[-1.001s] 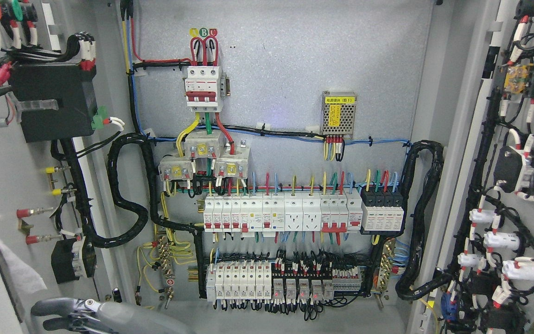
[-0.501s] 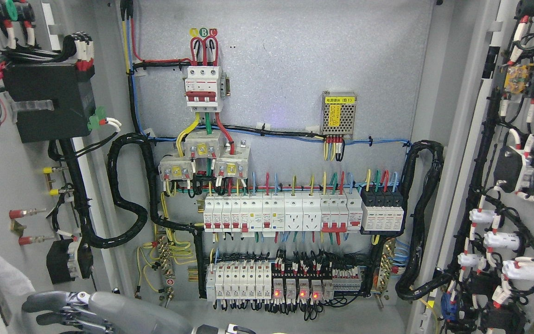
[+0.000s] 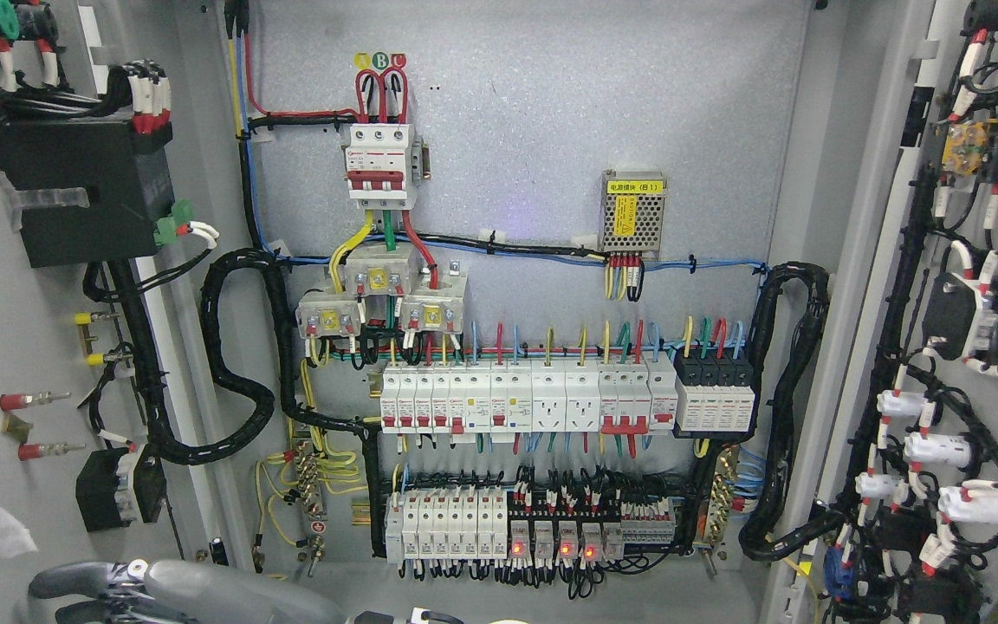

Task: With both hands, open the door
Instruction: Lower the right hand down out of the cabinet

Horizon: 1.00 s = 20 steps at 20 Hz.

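Doors stand swung wide on both sides: the left door (image 3: 22, 364) with its black box and wiring fills the left edge, the right door (image 3: 967, 347) the right edge, baring the back panel (image 3: 551, 156) of breakers (image 3: 516, 399). A grey hand (image 3: 109, 589) shows at the lower left — its arm seems to come in along the bottom from the right, so which hand it is I cannot tell — fingers loosely extended, holding nothing, near the left door's lower part. Opening looks nearly done; the next move would be a last outward push, clear of the cables.

You see one grey hand (image 3: 92, 582) at the lower left of the frame, its fingers (image 3: 57, 579) pointing left, and its forearm running toward the bottom edge, left of the middle.
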Each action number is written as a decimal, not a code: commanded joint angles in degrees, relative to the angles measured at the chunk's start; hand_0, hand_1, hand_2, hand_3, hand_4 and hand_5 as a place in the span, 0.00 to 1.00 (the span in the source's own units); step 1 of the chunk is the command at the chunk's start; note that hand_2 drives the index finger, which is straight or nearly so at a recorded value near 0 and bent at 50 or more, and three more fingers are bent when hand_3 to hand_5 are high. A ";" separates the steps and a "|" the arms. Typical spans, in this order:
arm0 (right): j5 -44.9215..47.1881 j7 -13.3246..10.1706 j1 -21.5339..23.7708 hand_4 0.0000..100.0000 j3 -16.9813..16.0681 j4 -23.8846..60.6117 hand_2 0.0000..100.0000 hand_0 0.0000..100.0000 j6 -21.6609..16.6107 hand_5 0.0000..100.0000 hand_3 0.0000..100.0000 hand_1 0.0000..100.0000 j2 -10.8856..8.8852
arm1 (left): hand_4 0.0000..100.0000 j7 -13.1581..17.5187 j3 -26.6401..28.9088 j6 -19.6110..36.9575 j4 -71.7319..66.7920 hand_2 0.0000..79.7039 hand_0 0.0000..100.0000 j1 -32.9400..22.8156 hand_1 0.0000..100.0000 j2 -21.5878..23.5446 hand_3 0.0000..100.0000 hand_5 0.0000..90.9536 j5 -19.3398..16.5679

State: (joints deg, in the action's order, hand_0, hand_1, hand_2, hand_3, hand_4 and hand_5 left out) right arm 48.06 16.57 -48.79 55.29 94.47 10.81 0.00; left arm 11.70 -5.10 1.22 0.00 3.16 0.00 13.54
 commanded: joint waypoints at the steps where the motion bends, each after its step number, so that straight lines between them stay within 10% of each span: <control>1: 0.11 0.22 -1.04 0.00 2.54 -1.13 0.00 0.22 0.01 0.00 0.00 0.00 0.00 | 0.04 -0.09 0.01 0.01 0.35 0.04 0.30 0.00 0.00 1.23 0.03 0.00 0.00; 20: 4.15 0.04 -5.71 0.00 5.00 -2.89 0.00 0.22 0.01 0.00 0.00 0.00 0.00 | 0.04 -0.01 0.01 0.01 0.26 0.03 0.29 0.00 0.00 1.23 0.03 0.00 0.00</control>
State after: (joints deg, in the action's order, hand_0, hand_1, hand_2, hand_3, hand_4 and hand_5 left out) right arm 51.09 16.77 -53.66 58.54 92.82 10.81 0.00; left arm 11.72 -5.09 1.22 0.00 3.17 0.00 13.53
